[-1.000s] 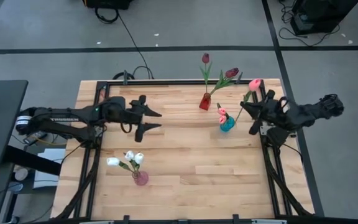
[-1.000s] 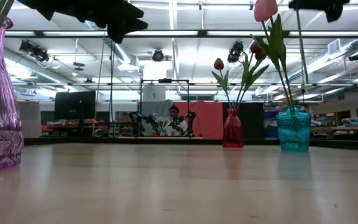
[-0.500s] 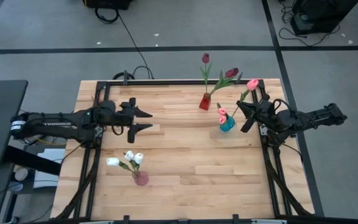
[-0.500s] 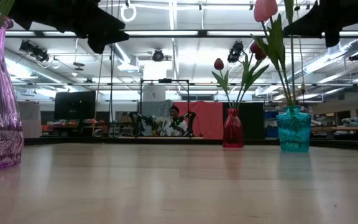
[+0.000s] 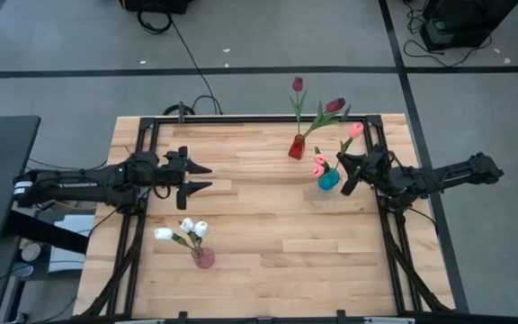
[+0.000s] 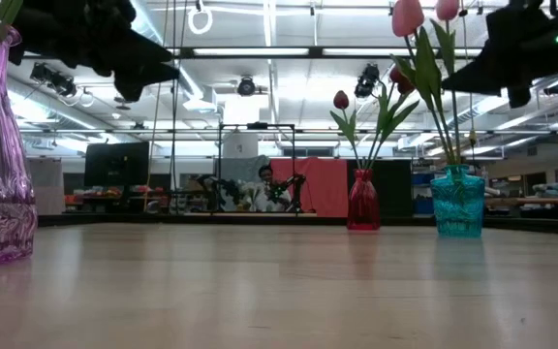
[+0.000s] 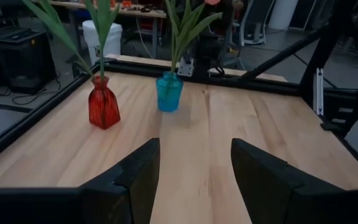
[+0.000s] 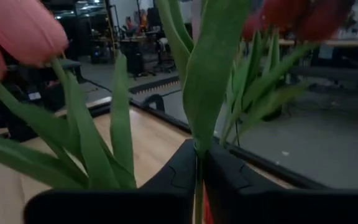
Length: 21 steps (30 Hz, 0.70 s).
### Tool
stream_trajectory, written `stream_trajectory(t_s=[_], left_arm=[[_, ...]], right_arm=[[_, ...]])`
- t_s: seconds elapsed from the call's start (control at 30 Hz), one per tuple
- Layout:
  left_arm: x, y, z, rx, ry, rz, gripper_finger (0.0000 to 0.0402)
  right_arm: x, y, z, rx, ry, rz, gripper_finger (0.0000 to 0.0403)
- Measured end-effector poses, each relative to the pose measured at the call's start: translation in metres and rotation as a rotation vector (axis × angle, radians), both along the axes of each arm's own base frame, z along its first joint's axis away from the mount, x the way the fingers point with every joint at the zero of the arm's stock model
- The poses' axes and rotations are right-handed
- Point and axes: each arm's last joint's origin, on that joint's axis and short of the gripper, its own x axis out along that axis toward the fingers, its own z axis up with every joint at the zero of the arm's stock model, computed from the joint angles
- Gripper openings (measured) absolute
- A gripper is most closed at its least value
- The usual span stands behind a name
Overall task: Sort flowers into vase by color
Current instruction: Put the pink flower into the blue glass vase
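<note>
A teal vase [image 5: 328, 180] near the table's right edge holds pink tulips [image 5: 319, 164]. My right gripper [image 5: 344, 171] stands just right of it, shut on another pink tulip whose bud [image 5: 356, 130] points toward the far edge. In the low view both pink buds [image 6: 407, 15] rise over the teal vase [image 6: 457, 202]. A red vase [image 5: 296, 147] with dark red tulips [image 5: 335, 105] stands at the far edge. A purple vase [image 5: 204, 258] holds white tulips [image 5: 187, 227]. My left gripper [image 5: 196, 177] hovers open, left of centre. My right gripper pinches the pink tulip's green stem [image 8: 198, 149] between its two fingers [image 8: 179, 171], just below a broad leaf [image 8: 207, 87]. The tulip stands nearly upright, bud above the fingers. Its lower end runs down to the teal vase's mouth [image 6: 456, 170]; whether it is inside, I cannot tell.
The black table frame [image 5: 385, 211] runs close beside my right arm. The red vase [image 7: 103, 106] and the teal vase [image 7: 169, 91] stand far ahead of my open left fingers. Bare wood lies across the table's middle and near side [image 5: 286, 243].
My right gripper has carried the pink tulip toward the table's left and down, closer to the teal vase, and the bud now leans less far out. My left arm has drawn back toward the table's left edge, still open.
</note>
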Motion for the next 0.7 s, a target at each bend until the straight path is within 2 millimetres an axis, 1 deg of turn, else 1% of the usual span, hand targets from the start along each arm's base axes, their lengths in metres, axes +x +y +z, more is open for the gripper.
stream_trajectory(t_s=[0.17,0.27,0.37,0.57,0.7], left_arm=[[-0.011,-0.002,-0.007,-0.014,-0.039,0.003,0.0203],[-0.017,-0.002,-0.012,-0.035,-0.051,0.007,0.0203],[-0.019,-0.003,-0.017,-0.055,-0.046,0.016,0.0203],[-0.023,-0.003,-0.02,-0.057,-0.05,0.024,0.0203],[-0.027,-0.002,-0.021,-0.052,-0.04,0.059,0.0203]], right_arm=[[0.001,0.0,-0.019,0.04,0.018,-0.005,0.0076],[0.0,0.0,-0.025,0.06,0.049,0.003,0.0101],[-0.003,0.001,-0.028,0.08,0.074,0.05,0.012],[-0.012,0.002,-0.028,0.154,0.048,0.18,0.0136],[-0.016,0.002,-0.027,0.155,-0.003,0.226,0.0137]])
